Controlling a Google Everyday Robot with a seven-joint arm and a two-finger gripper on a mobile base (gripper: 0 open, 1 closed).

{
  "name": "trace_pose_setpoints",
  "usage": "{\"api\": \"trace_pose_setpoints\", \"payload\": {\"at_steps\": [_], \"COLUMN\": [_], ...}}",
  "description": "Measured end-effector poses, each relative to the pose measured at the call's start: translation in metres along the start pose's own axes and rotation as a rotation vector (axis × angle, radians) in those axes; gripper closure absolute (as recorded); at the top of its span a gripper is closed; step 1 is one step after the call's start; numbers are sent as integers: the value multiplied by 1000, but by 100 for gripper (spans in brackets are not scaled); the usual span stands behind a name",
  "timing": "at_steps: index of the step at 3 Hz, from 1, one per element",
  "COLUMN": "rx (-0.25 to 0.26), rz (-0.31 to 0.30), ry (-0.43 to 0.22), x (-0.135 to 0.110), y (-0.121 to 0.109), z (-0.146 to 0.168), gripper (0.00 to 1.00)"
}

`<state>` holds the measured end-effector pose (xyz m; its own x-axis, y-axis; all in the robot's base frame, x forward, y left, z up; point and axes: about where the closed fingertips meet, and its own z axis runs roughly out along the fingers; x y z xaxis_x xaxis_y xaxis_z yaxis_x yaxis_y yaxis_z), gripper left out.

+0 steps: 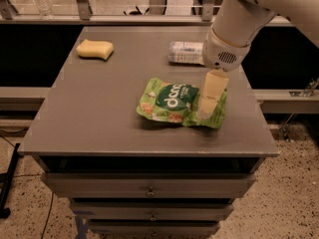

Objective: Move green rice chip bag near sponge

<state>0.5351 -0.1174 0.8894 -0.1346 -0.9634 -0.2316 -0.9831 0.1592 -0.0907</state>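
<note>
My end effector hangs over the right end of the green rice chip bag, mid-table; its opening I cannot tell. Grasping step, I judge. Next: a firm hold, then travel toward the far-left sponge.

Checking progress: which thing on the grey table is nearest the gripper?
The crinkly light-green rice chip bag; the gripper sits over its right end. The pale yellow sponge and clear plastic bottle lie farther back.
</note>
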Motion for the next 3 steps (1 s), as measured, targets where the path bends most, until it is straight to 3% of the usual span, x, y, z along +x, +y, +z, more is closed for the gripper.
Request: {"api": "trace_pose_setpoints", "payload": {"at_steps": [1, 3], "rx": [-34, -72], "rz": [16, 44], "ry": [-31, -36], "x": [-3, 0], "y": [-1, -3], "z": [16, 28], "gripper": [18, 65]}}
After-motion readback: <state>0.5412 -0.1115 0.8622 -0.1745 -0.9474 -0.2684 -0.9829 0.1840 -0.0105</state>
